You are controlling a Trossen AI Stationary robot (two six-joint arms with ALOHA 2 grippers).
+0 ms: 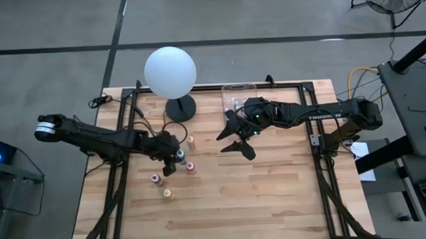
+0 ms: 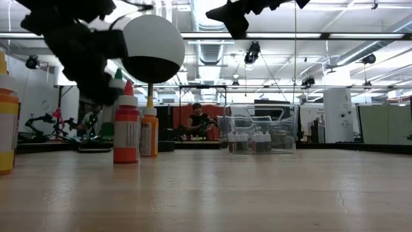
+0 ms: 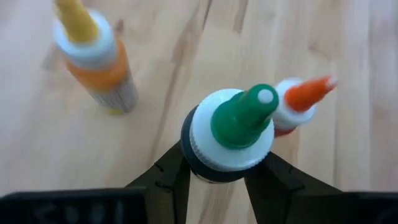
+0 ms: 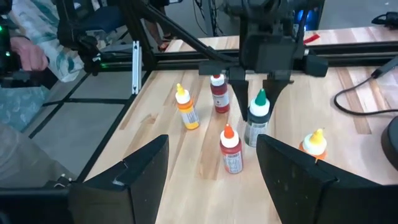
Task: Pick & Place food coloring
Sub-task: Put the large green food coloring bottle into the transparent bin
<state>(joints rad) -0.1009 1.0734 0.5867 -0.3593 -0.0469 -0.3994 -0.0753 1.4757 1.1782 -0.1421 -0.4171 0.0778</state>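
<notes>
Left gripper jaws closed on green-capped food coloring bottle, fingers either side of its neck; red-tipped bottle just beyond, orange one off to one side. Right gripper hangs partly open, holding nothing.

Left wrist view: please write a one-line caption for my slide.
Left gripper closed around a green-capped bottle, with an orange-bodied yellow-capped bottle and a red-capped bottle nearby on the wooden table.

Green-cap bottle held btwn claw fingers.
</notes>
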